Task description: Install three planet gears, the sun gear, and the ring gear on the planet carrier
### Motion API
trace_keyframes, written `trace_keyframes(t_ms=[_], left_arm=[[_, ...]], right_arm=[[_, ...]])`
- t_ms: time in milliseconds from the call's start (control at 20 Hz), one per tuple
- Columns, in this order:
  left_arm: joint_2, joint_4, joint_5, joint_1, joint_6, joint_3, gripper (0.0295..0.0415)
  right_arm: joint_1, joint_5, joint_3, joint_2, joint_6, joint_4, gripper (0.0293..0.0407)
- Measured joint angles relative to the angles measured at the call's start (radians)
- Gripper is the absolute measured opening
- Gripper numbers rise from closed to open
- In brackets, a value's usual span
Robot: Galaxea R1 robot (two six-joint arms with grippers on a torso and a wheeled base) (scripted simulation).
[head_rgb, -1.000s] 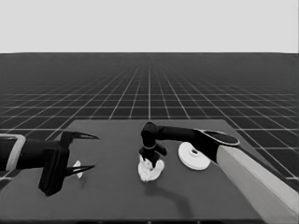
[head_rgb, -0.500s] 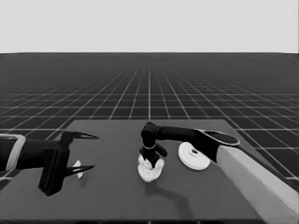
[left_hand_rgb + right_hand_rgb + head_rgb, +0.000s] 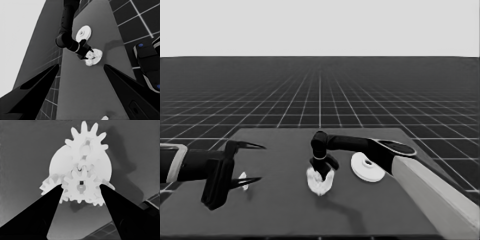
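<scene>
The smaller round part (image 3: 319,186) lies mid-table, with three planet gears on it: one at the far rim (image 3: 85,137) and two nearer the fingers (image 3: 48,186) (image 3: 101,200). My right gripper (image 3: 322,170) points down over it. In the right wrist view the right gripper (image 3: 81,185) is shut on a fourth small gear (image 3: 81,182) at the middle of the other three. Whether that gear rests on the part I cannot tell. The larger round part (image 3: 367,167) lies just right of the group. My left gripper (image 3: 262,162) waits open over the table's left end.
A thin white piece (image 3: 243,181) lies on the table under the left gripper's fingers, not held. The right arm's pale grey forearm (image 3: 430,195) crosses the lower right. Dark machinery with blue lights (image 3: 147,65) stands past the table's edge.
</scene>
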Motion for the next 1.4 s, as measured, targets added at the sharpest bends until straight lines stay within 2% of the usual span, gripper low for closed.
trace_keyframes(t_ms=[600,700,750,850,1100,1150,1200,1300,1400], left_arm=[[0.000,0.000,0.000,0.000,0.000,0.000,0.0385],[0.000,0.000,0.000,0.000,0.000,0.000,0.0385],[0.000,0.000,0.000,0.000,0.000,0.000,0.0385],[0.000,0.000,0.000,0.000,0.000,0.000,0.0385],[0.000,0.000,0.000,0.000,0.000,0.000,0.0385],[0.000,0.000,0.000,0.000,0.000,0.000,0.0385],[0.000,0.000,0.000,0.000,0.000,0.000,0.0385],[0.000,0.000,0.000,0.000,0.000,0.000,0.0385],[0.000,0.000,0.000,0.000,0.000,0.000,0.0385]], right_arm=[[0.000,0.000,0.000,0.000,0.126,0.000,0.0309],[0.000,0.000,0.000,0.000,0.136,0.000,0.0369],[0.000,0.000,0.000,0.000,0.138,0.000,0.0380],[0.000,0.000,0.000,0.000,0.140,0.000,0.0384],[0.000,0.000,0.000,0.000,0.141,0.000,0.0385],[0.048,-0.027,0.039,-0.009,-0.252,0.042,0.0393],[0.086,-0.038,0.058,-0.013,-0.499,0.069,0.0391],[0.120,-0.041,0.070,-0.015,-0.735,0.097,0.0386],[0.131,-0.041,0.073,-0.017,-0.817,0.108,0.0385]])
